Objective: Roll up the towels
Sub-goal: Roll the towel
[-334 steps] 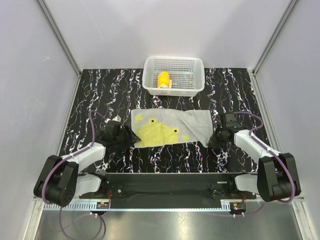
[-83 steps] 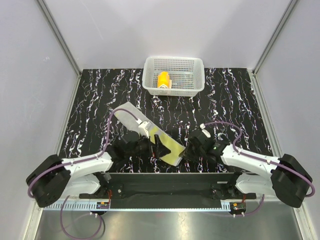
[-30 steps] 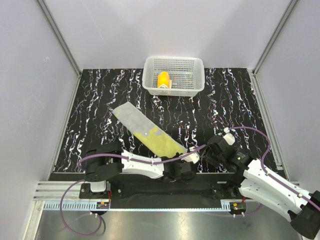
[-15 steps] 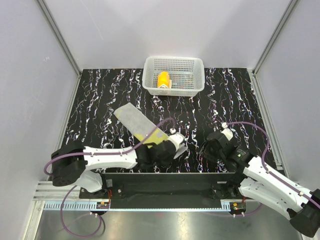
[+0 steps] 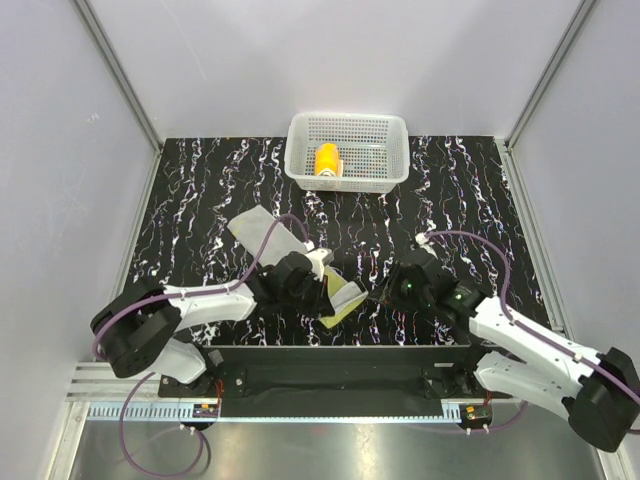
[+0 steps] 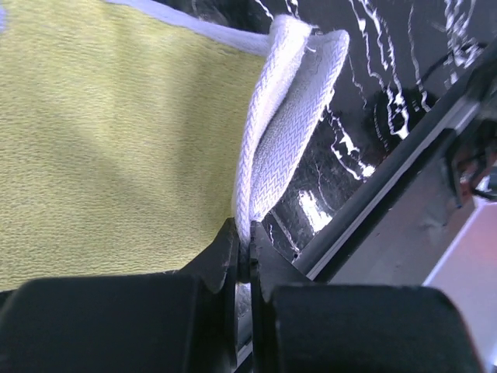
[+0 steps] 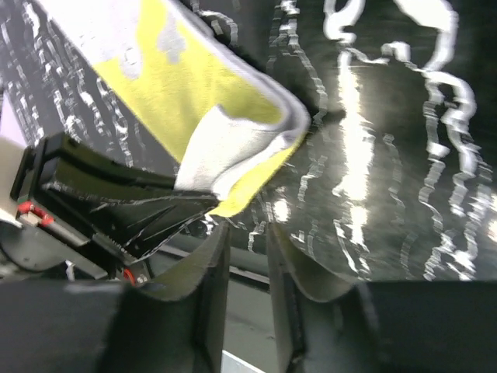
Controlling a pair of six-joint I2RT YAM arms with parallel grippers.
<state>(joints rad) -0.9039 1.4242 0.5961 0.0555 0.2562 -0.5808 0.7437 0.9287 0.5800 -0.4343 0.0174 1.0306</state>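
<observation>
Op: Since half a sec back, the L arm has pulled the near end of the grey towel (image 5: 262, 232) up and back over the strip. The R arm has slid in toward that same end, jaws narrower than they were.

Desk: Where's the towel now?

Op: Folded to a long strip, lying diagonal on the table (image 5: 200, 180), a bit left of centre. Far end points back-left and lies flat. Near end is doubled over, yellow-green side showing.

Desk: L hand?

Op: I've got the left gripper (image 6: 243, 252) clamped tight on the towel's folded edge. Its wrist cam shows the white weave pinched right btwn the tips, w/ the cloth looping up above them.

Desk: And R?

Op: The right gripper (image 7: 245, 233) sits just beside the doubled end, on its right side. Fingers are a little apart, a narrow gap, nothing in it that I can see. A yellow corner of the cloth is just ahead of the tips; can't tell whether it touches them.

Desk: Other cloth?

Op: The orange towel (image 5: 327, 160) looks rolled up and sits in the left part of the white basket (image 5: 390, 160) at the back of the table, well apart from both arms.
</observation>
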